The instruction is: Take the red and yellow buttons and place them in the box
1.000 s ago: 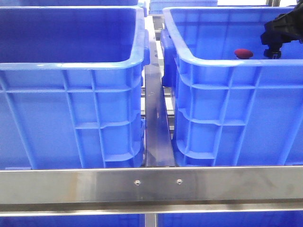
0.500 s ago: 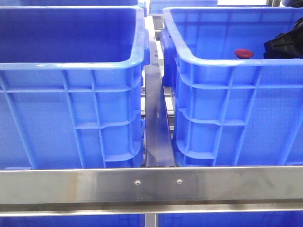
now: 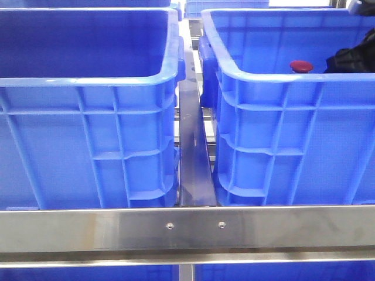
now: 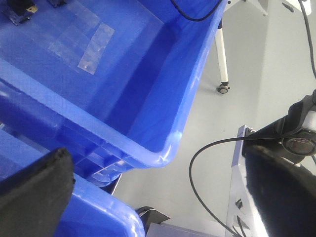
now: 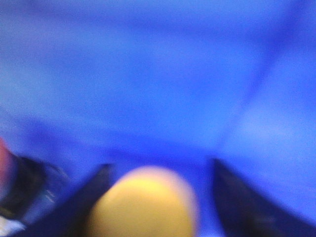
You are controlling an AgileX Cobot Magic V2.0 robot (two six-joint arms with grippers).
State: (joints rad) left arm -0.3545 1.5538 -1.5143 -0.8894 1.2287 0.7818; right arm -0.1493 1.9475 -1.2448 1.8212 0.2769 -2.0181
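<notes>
Spanning the foreground, a steel rail [image 3: 187, 228] fronts two blue crates: left crate [image 3: 88, 111], right crate [image 3: 281, 129], a metal channel [image 3: 192, 152] between them. Red button [image 3: 302, 66] sits inside the right crate, beside the right pincer [image 3: 350, 58]. Yellow button [image 5: 143, 205] lies between that pincer's spread, blurred fingers; contact cannot be told. Left pincer [image 4: 158, 197] gapes above grey floor [image 4: 197, 113].

- The right gripper [image 5: 158, 197] hung low, fingers spread, something yellow between them.
- The left gripper [image 4: 158, 197] stood wide open, its padded fingers [image 4: 34, 192] holding nothing.
</notes>
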